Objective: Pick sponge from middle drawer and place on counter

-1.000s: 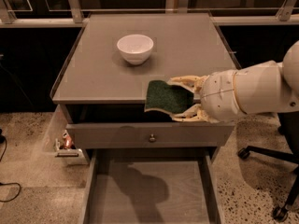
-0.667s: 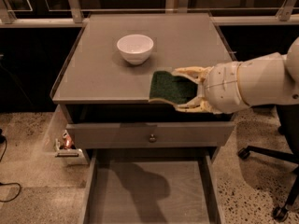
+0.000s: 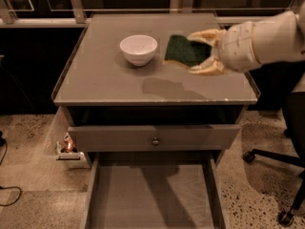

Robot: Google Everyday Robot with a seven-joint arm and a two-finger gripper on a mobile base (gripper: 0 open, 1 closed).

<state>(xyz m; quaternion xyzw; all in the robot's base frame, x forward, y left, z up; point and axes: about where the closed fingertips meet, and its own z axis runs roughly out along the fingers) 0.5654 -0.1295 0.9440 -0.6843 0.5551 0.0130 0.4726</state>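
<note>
Grips the sponge [image 3: 178,49] in the claw [image 3: 193,52], clamped across its edges with the green face up, over the surface [image 3: 109,80] toward the right edge and back half, just right of the white bowl [image 3: 138,49]. Shows the middle drawer [image 3: 152,194] pulled open below the front edge

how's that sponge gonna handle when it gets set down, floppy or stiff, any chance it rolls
Probably soft yet shape-holding: the sponge juts out flat, without sagging, from the gripper, which is shut on it above the counter, right of the bowl. Likely light, since two fingertips carry it. Being flat, it should not roll.
</note>
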